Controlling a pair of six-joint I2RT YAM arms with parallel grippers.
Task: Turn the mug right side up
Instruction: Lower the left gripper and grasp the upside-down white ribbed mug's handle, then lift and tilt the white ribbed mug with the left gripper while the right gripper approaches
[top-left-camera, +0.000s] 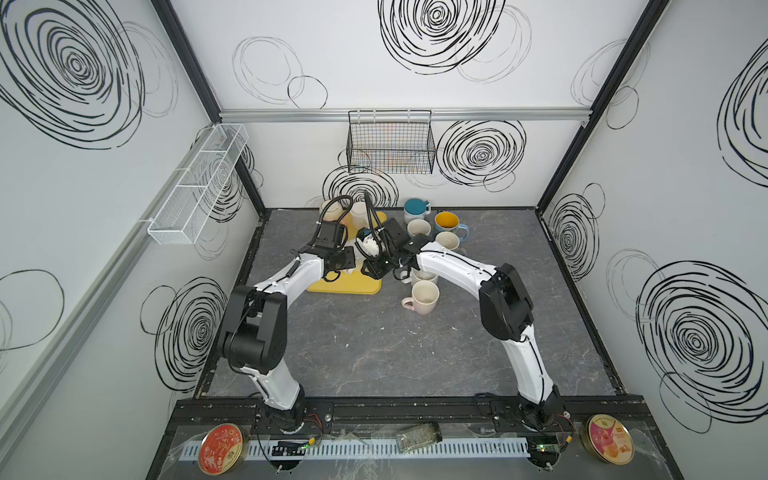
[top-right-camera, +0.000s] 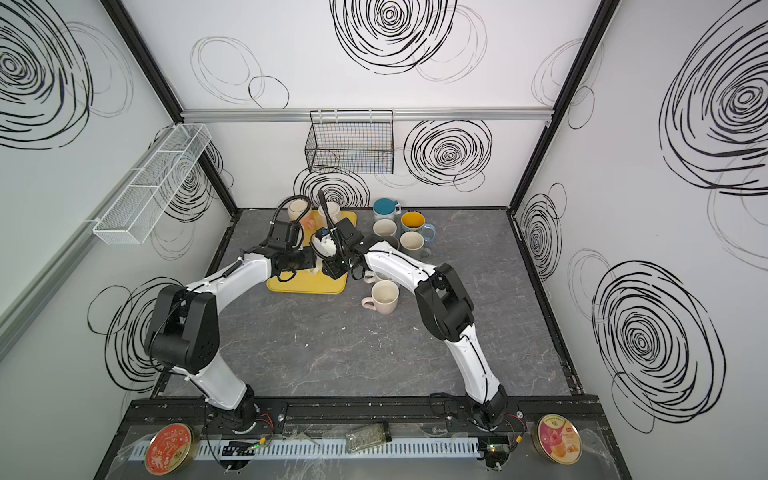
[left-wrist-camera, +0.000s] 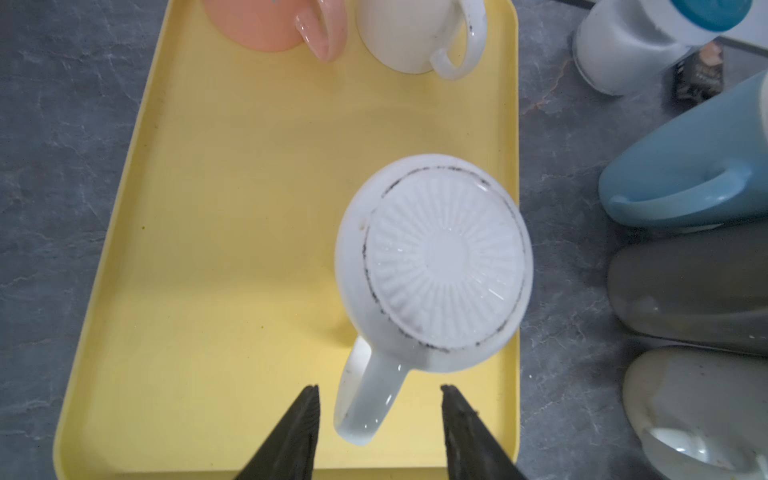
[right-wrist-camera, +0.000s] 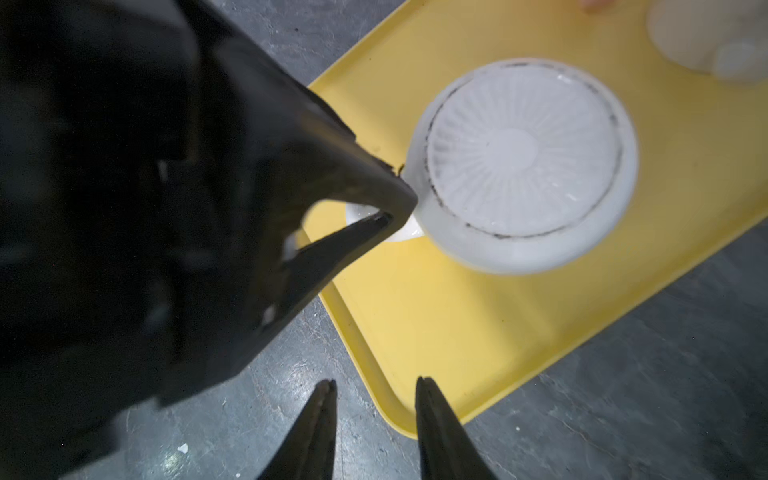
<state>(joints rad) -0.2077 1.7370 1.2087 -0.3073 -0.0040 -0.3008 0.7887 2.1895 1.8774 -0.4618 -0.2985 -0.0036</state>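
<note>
A: Left claw (left-wrist-camera: 380, 388) first. Clenched or released?

B: Released. Black fingers (left-wrist-camera: 295, 436) spread, flanking the handle of the white glazed ceramic mug (left-wrist-camera: 440, 257), with a gap on either side. Gripping nothing.

A: And the right claw (right-wrist-camera: 375, 380)?

B: Released too, fingers apart with nothing between them. Hovering over the rim of the flat yellow plastic tray (right-wrist-camera: 478, 332) where it meets the grey marbled desk (right-wrist-camera: 623, 415). Apart from the mug.

A: Position of the mug?

B: Upside down on the tray, ribbed round base facing up, mouth down. Close to the tray's long edge on the side of the loose mugs. Handle pointing toward the left claw. Visible in the right wrist view as well (right-wrist-camera: 519, 153), with the left claw's tips at the handle.

A: Anything else on the tray?

B: At the far end, a peach glossy mug (left-wrist-camera: 257, 25) and a cream mug (left-wrist-camera: 407, 33), side by side, both cut off by the frame. Hard to tell which way up.

A: Beyond the tray?

B: On the desk just beside it, a row of three: a light blue mug (left-wrist-camera: 685, 174), a dark grey mug (left-wrist-camera: 698, 291), a pale grey mug (left-wrist-camera: 698, 407). Farther toward the arms' bases in both top views, a pale pink mug (top-left-camera: 424, 296), upright, mouth up, apart from the tray.
</note>
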